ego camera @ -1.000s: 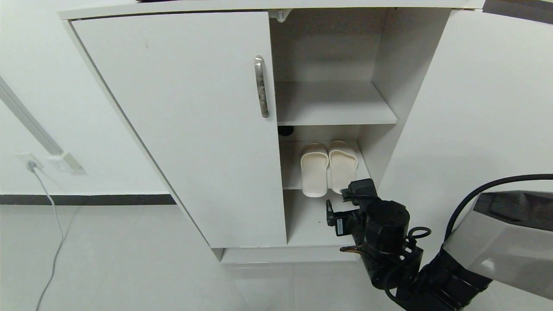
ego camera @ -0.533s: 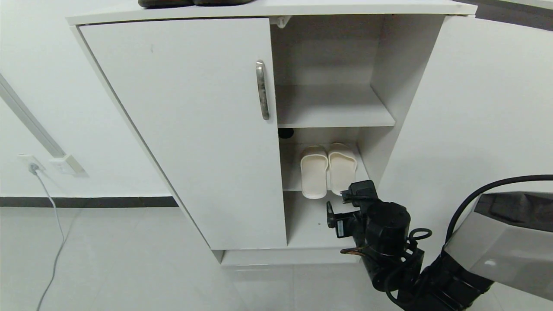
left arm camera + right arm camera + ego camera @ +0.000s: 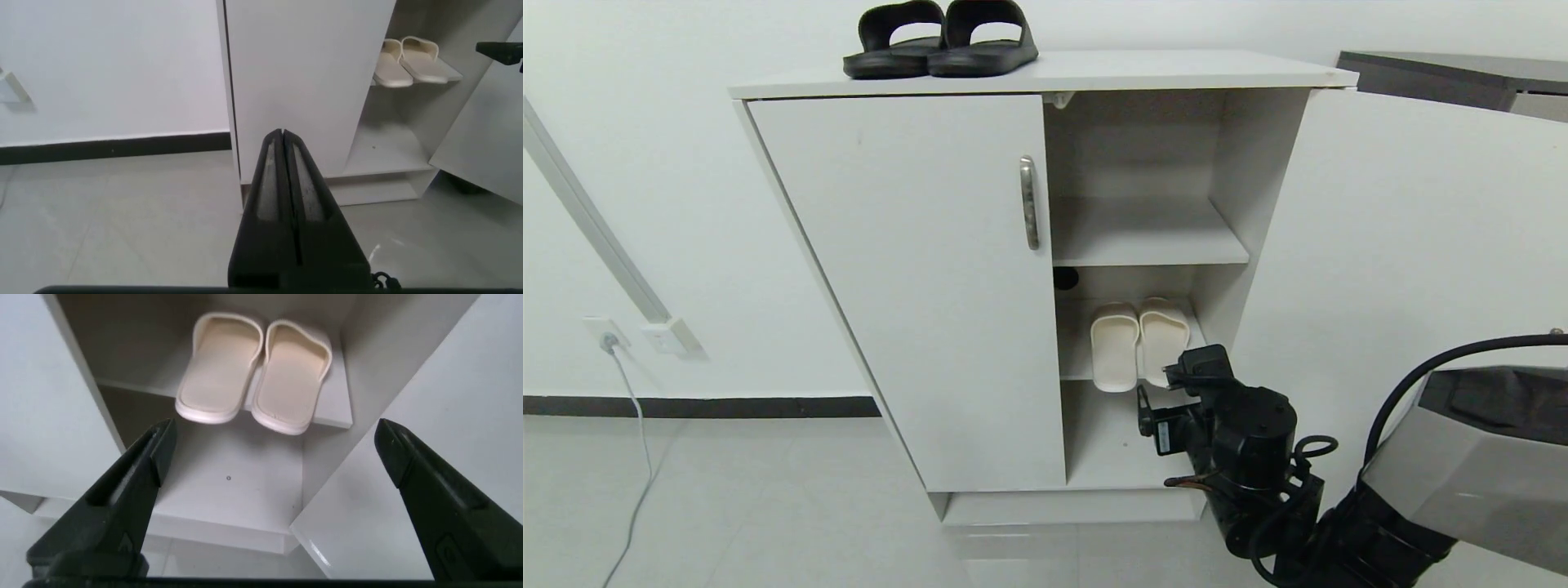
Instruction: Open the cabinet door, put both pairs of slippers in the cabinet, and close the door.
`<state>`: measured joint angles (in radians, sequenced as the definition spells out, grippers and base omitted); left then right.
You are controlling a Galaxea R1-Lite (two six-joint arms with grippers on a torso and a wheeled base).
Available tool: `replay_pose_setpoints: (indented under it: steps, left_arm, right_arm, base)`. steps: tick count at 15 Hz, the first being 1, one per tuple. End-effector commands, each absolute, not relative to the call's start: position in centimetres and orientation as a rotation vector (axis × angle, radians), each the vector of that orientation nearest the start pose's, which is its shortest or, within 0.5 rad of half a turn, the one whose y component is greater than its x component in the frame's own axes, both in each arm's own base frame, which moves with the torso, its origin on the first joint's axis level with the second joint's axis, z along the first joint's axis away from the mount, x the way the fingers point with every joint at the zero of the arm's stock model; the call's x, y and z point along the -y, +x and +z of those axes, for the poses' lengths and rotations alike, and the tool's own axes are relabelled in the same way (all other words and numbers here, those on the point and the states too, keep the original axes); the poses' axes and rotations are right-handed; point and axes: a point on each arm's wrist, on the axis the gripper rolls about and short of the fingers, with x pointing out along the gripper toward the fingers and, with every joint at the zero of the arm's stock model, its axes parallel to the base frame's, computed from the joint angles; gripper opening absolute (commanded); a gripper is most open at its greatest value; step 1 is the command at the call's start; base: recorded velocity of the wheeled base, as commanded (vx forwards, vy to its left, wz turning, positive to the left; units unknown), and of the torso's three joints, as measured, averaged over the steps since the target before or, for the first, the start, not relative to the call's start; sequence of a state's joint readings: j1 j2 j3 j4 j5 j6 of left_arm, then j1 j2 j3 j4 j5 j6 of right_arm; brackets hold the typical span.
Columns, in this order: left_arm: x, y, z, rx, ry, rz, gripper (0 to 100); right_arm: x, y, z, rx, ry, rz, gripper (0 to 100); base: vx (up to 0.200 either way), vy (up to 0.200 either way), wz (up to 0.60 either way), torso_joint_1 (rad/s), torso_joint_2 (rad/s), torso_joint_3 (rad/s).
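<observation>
Head view: black slippers atop cabinet; right wrist — cream slippers shelved.

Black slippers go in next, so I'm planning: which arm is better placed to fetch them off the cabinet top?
Probably right. The right gripper is open at the open shelves; the left gripper is shut, back from the closed door. The black slippers sit above that door, though.
</observation>
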<state>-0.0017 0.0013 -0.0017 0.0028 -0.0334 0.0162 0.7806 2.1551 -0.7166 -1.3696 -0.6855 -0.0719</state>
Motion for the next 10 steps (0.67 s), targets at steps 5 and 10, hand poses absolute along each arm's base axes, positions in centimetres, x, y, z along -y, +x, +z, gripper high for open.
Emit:
replay_pose_setpoints:
  steps: [5,10]
  left_arm:
    - [0.07,-2.28,7.56,-0.003,0.017,-0.035,0]
    - [0.07,-2.28,7.56,-0.003,0.015,-0.035,0]
  right_arm:
    - [-24.36,26.61,7.88,-0.051,-0.121,0.097,100]
    - [-24.38,26.63,7.9,-0.051,-0.123,0.097,100]
  base:
    - [0.0,0.0,0.0,0.0,0.0,0.01]
    - [0.0,0.0,0.0,0.0,0.0,0.0]
